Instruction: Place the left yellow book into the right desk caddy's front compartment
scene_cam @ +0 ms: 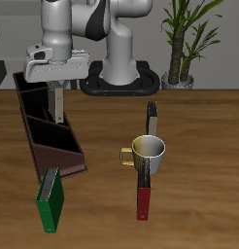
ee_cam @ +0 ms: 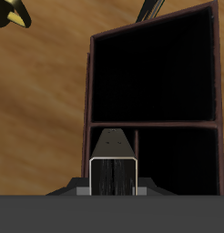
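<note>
My gripper (scene_cam: 58,105) is clamped on the yellow book (scene_cam: 58,104), which hangs upright, long axis vertical, lower end pointing down into the caddy (scene_cam: 34,136) over a middle compartment.

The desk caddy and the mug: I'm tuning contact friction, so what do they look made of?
The right desk caddy looks like matte, dark brown-maroon wood or plastic, with flat, unglossy walls. The mug looks like glazed ceramic, pale with a yellowish sheen; the render leaves both uncertain.
</note>
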